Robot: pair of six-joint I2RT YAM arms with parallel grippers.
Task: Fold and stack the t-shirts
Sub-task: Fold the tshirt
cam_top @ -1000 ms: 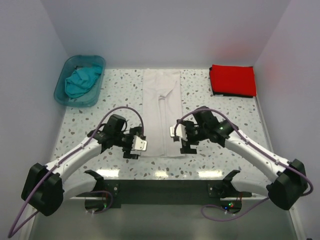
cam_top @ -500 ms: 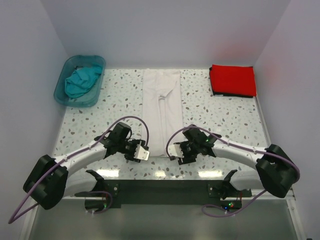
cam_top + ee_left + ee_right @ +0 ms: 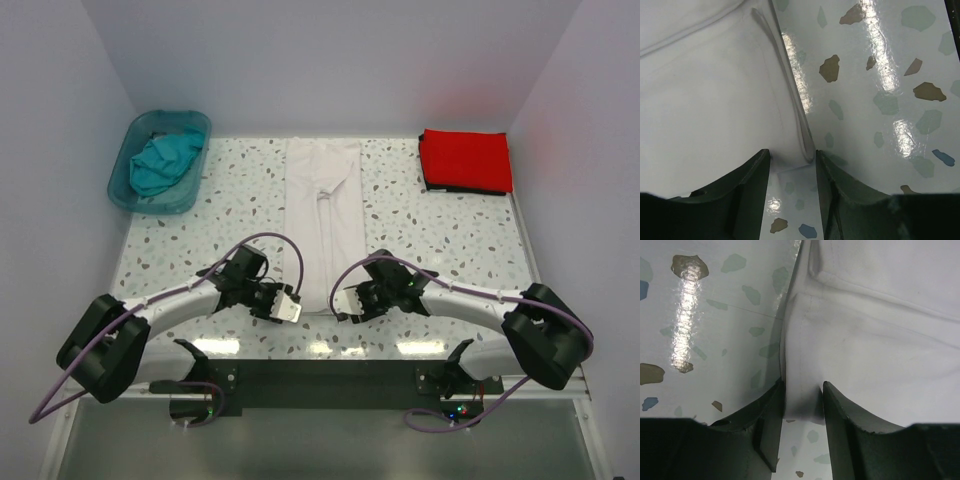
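The white t-shirt (image 3: 325,210) lies flat as a long narrow strip down the middle of the table. My left gripper (image 3: 288,308) stands over its near left corner and my right gripper (image 3: 345,303) over its near right corner. In the left wrist view the jaws (image 3: 792,157) are half closed and straddle the hem corner of the white cloth (image 3: 705,110), with bare table showing between them. In the right wrist view the jaws (image 3: 802,390) straddle the other corner (image 3: 880,340), and flat cloth spans the gap. The red t-shirt (image 3: 466,160) lies folded at the back right. The teal t-shirt (image 3: 165,160) is crumpled in the tub.
A translucent teal tub (image 3: 118,185) stands at the back left corner. The speckled table (image 3: 440,240) is walled on three sides. Both arm bases sit on a black rail (image 3: 320,385) at the near edge.
Both arms have moved toward the near edge and lowered onto the white t-shirt's near corners. Both sets of jaws have narrowed from wide open to about half.
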